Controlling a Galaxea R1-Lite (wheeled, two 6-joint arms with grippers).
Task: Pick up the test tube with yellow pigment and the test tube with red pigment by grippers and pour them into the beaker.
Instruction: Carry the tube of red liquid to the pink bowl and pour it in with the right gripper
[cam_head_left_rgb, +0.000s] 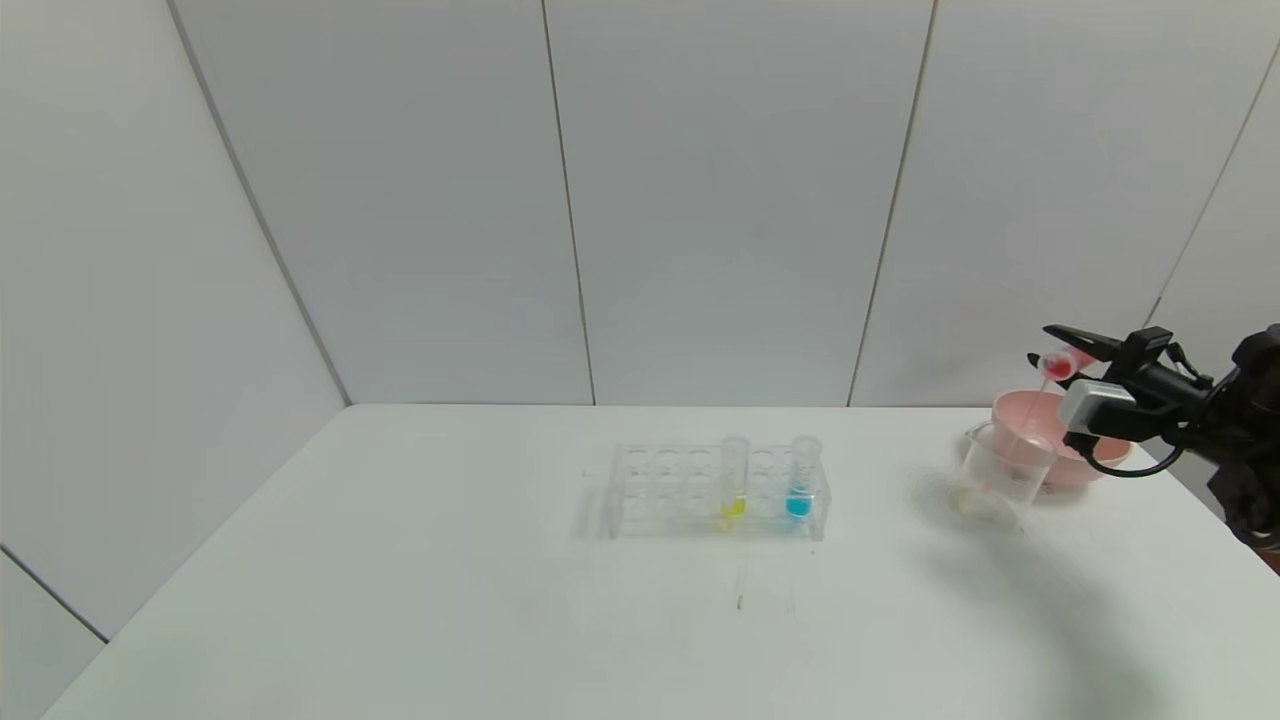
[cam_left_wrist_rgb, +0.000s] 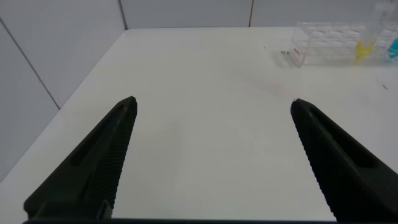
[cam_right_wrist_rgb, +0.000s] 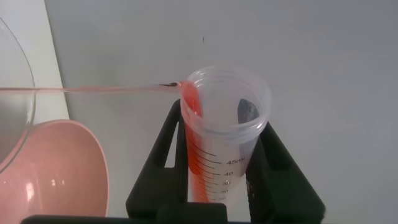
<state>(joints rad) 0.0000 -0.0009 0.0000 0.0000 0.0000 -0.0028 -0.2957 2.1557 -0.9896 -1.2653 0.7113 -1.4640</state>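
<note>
bright even light, soft arm shadow on table at right, beaker motion-blurred

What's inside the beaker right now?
A thin red stream runs from the tilted test tube with red pigment, held by the right gripper, into the beaker. How much has collected at the bottom cannot be seen.

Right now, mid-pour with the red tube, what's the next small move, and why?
Probably hold the tilt: the right gripper has the test tube with red pigment tipped, a thin red stream runs into the beaker, and red liquid remains inside. The test tube with yellow pigment waits in the rack.
</note>
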